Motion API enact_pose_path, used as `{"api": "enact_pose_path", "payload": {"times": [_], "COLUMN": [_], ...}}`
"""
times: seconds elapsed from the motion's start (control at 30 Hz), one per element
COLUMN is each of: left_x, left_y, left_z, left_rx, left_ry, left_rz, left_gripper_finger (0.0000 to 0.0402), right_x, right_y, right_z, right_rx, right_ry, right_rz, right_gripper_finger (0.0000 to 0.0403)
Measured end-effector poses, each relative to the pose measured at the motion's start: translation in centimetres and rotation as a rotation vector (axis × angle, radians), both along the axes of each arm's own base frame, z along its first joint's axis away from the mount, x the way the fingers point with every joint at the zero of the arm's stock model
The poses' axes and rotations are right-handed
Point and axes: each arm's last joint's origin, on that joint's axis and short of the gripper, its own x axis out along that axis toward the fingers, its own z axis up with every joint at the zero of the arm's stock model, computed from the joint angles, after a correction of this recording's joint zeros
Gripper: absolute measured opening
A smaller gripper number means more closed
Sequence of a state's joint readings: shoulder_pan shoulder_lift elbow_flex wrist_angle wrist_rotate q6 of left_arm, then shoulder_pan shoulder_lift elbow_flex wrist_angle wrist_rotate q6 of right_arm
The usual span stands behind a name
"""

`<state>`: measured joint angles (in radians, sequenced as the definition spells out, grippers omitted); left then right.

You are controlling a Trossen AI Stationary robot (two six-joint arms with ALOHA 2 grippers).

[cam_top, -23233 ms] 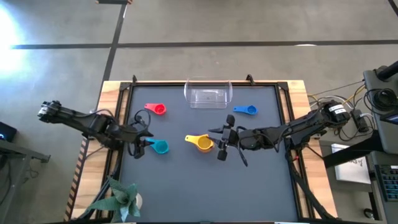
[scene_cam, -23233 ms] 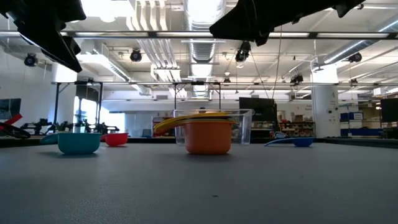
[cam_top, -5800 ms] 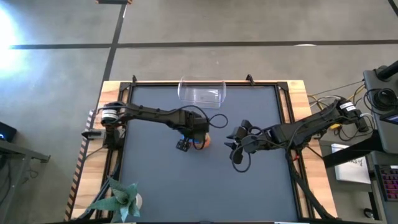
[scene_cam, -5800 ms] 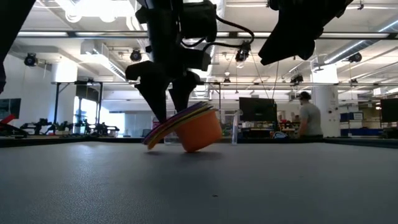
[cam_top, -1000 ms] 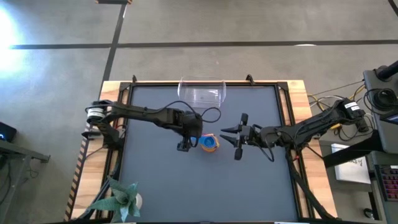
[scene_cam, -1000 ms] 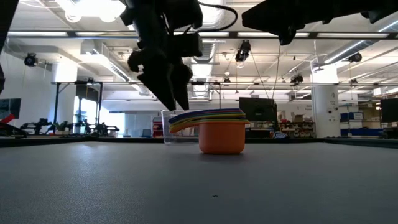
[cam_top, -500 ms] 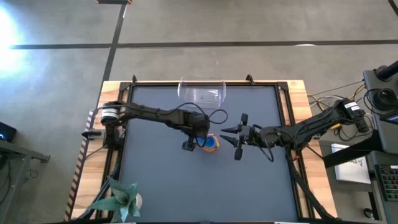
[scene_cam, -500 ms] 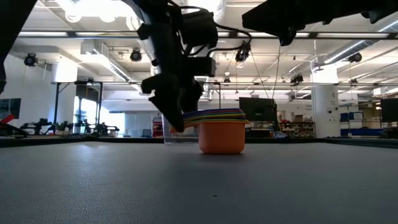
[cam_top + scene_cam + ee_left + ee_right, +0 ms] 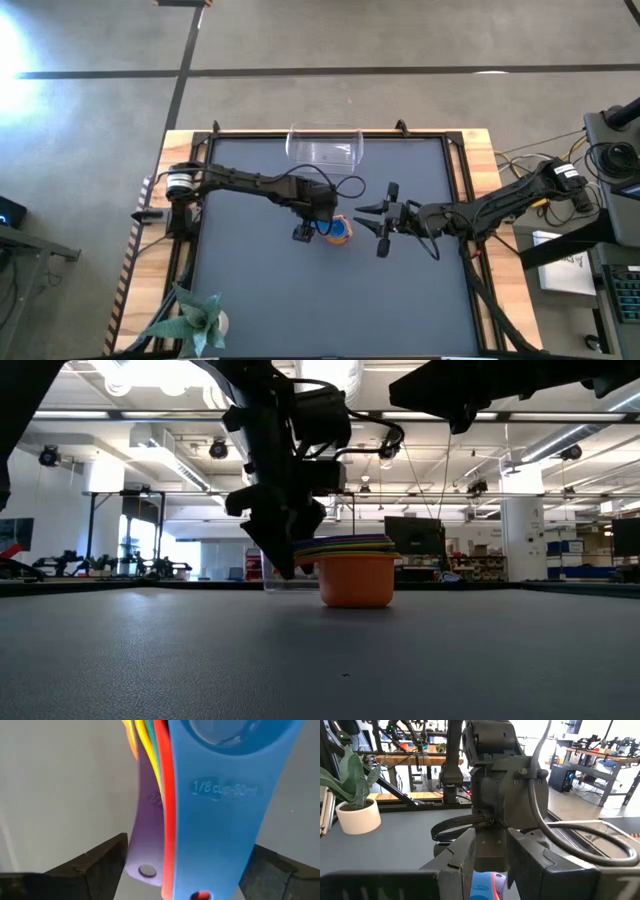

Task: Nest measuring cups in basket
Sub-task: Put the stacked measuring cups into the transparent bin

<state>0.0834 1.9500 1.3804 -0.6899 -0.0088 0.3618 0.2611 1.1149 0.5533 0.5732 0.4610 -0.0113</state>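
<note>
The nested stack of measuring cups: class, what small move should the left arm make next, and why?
Probably close on the handles. The left end effector is open, its fingers either side of the stacked cups' fanned handles, and the stack sits on the mat, outside the clear basket. The right end effector waits open beside it.

The blue measuring cup's handle (image 9: pixel 220 815) bore raised lettering reading "1/8 cup", followed by the metric figure "30 ml".
</note>
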Motion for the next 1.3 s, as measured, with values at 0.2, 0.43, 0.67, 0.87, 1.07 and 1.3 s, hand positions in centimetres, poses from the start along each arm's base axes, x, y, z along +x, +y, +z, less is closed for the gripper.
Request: {"api": "enact_pose_path", "payload": {"times": [0.2, 0.43, 0.67, 0.87, 1.07, 1.3], "left_x": [0.2, 0.2, 0.5, 0.7, 0.7, 0.7], "left_y": [0.0, 0.0, 0.1, 0.2, 0.2, 0.3], "left_z": [-1.2, -1.5, -0.5, 0.0, 0.0, 0.1], "left_rx": [-0.004, -0.005, -0.004, -0.005, -0.008, 0.035], "left_ry": [0.035, 0.041, 0.024, 0.020, 0.020, 0.019], "left_rz": [0.002, 0.016, 0.036, 0.042, 0.052, 0.069], "left_gripper_finger": [0.0263, 0.0197, 0.0110, 0.0111, 0.0111, 0.0111], "right_x": [0.0, 0.0, 0.0, 0.0, 0.0, 0.0], "right_y": [0.0, 0.0, 0.0, 0.0, 0.0, 0.0], "right_z": [0.0, 0.0, 0.0, 0.0, 0.0, 0.0], "right_rx": [0.000, 0.000, 0.000, 0.000, 0.000, 0.000], "right_ry": [0.000, 0.000, 0.000, 0.000, -0.001, -0.001], "right_rz": [0.000, 0.000, 0.000, 0.000, 0.000, 0.000], "right_gripper_finger": [0.0097, 0.0099, 0.0100, 0.0096, 0.0102, 0.0097]}}
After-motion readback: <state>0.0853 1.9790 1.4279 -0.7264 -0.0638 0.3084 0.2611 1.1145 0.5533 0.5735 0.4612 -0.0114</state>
